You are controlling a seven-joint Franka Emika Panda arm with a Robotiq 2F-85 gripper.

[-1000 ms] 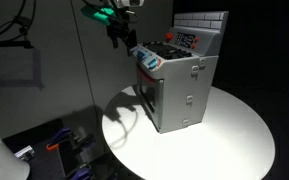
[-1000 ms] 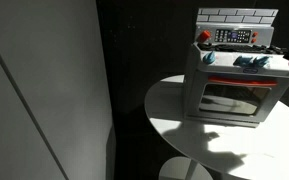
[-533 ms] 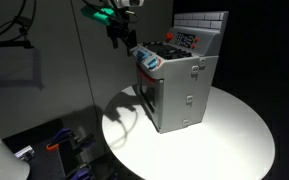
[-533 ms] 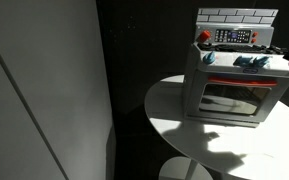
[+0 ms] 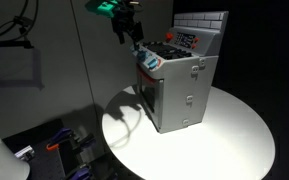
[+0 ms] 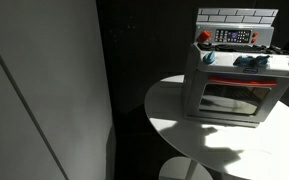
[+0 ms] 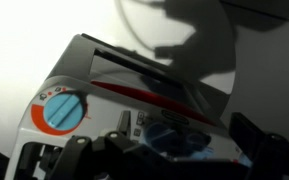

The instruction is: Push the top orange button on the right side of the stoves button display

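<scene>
The grey toy stove [image 5: 180,88] stands on a round white table [image 5: 229,140], with its door facing front in an exterior view [image 6: 236,88]. The button display [image 5: 188,40] is a small dark panel with pale buttons below the tiled strip, and it also shows in an exterior view [image 6: 234,36]. My gripper [image 5: 128,32] hangs above and beside the stove's front top corner, apart from the display. In the wrist view its dark fingers [image 7: 174,160] are spread apart with nothing between them, above the stove's front edge [image 7: 134,75].
A blue-and-white round knob [image 7: 62,111] sits on the stove's front strip; more blue knobs line it [image 6: 246,62]. A pale wall or panel [image 6: 44,90] stands beside the table. Cables hang at the upper left in an exterior view, and gear lies by my base.
My gripper has moved a little towards the stove's top. The stove has not moved.
</scene>
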